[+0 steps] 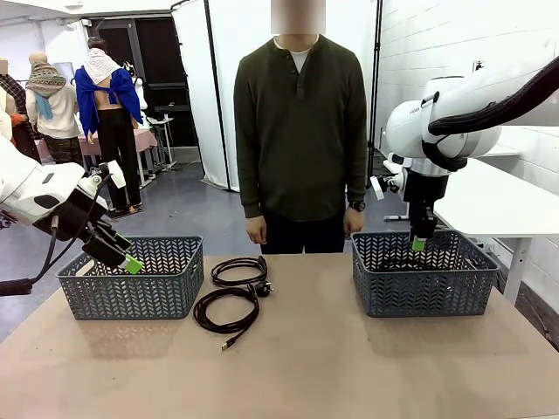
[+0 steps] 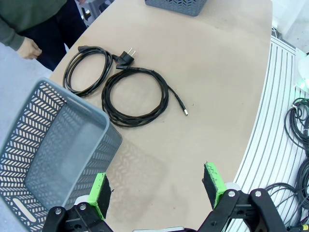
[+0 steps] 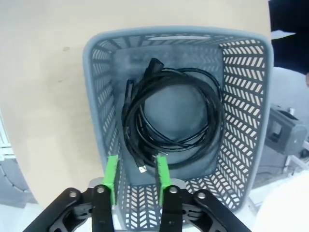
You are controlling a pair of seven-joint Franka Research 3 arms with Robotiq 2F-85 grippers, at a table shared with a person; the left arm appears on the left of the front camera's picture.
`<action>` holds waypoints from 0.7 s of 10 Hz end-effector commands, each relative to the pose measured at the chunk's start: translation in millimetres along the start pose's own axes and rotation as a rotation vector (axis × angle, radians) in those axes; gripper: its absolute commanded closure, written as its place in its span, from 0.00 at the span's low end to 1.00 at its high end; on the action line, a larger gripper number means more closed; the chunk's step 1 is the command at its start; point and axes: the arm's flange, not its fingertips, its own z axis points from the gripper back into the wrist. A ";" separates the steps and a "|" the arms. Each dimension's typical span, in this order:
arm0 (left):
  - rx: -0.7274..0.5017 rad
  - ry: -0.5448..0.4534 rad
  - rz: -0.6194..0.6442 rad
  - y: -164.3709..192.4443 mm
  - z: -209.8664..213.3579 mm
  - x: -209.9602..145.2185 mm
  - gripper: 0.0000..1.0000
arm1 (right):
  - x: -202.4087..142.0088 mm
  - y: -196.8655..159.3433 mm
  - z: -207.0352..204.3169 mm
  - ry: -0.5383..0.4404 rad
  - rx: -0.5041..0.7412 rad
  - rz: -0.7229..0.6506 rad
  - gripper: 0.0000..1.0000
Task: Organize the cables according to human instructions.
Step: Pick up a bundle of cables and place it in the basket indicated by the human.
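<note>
Black cables [image 3: 131, 116] lie coiled in the right basket [image 3: 89, 96] beneath the right gripper [image 3: 137, 160], jaws parted, empty; left gripper [image 2: 154, 173] gapes wide.

White right arm [image 1: 441, 127], black cable [image 1: 515, 100] along it; black left pincer [image 2: 155, 179], green pads [image 2: 99, 195], seemingly bolted joints.

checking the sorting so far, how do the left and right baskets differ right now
The left basket looks empty; the right basket holds coiled black cables. The right gripper hangs open over the right basket; the left gripper, open wide, is at the left basket's corner. Both are grey, slotted, same shape.
</note>
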 end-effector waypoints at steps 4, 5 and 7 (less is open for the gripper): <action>-0.016 -0.013 -0.014 3.2 -1.4 -4.0 0.00 | 0.3 -10.9 8.7 -0.044 0.017 0.012 0.00; -0.016 -0.013 -0.014 3.2 -1.4 -4.0 0.00 | 0.6 -10.4 10.9 -0.037 0.019 0.010 0.00; -0.016 -0.013 -0.014 3.2 -1.4 -4.0 0.00 | -1.7 -8.6 11.8 -0.031 0.031 0.002 0.00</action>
